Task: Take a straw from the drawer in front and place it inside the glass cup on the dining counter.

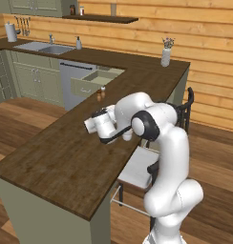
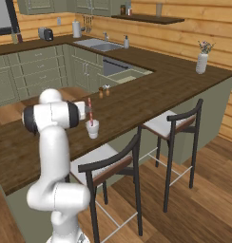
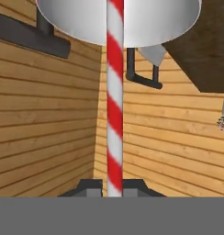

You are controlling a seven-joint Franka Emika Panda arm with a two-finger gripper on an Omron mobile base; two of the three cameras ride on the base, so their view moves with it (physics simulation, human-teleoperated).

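Observation:
My gripper (image 3: pixel 114 188) is shut on the straw (image 3: pixel 114 114), a thin red-and-white striped stick running straight away from the fingertips. Its far end meets the glass cup (image 3: pixel 118 18), seen as a pale round shape. In the right base view the straw (image 2: pixel 90 111) stands nearly upright, with its lower end at the mouth of the whitish cup (image 2: pixel 92 129). The cup rests on the dark wood dining counter (image 2: pixel 137 102) near its front edge. The gripper (image 2: pixel 87 107) holds the straw's upper part. The sage-green drawer (image 1: pixel 92 83) stands open beyond the counter.
Two small brown shakers (image 2: pixel 104 90) stand on the counter behind the cup. A white vase (image 2: pixel 201 61) with flowers sits at the far end. Two dark-framed stools (image 2: pixel 170 126) line the counter's near side. A sink (image 1: pixel 44 47) lies on the back counter.

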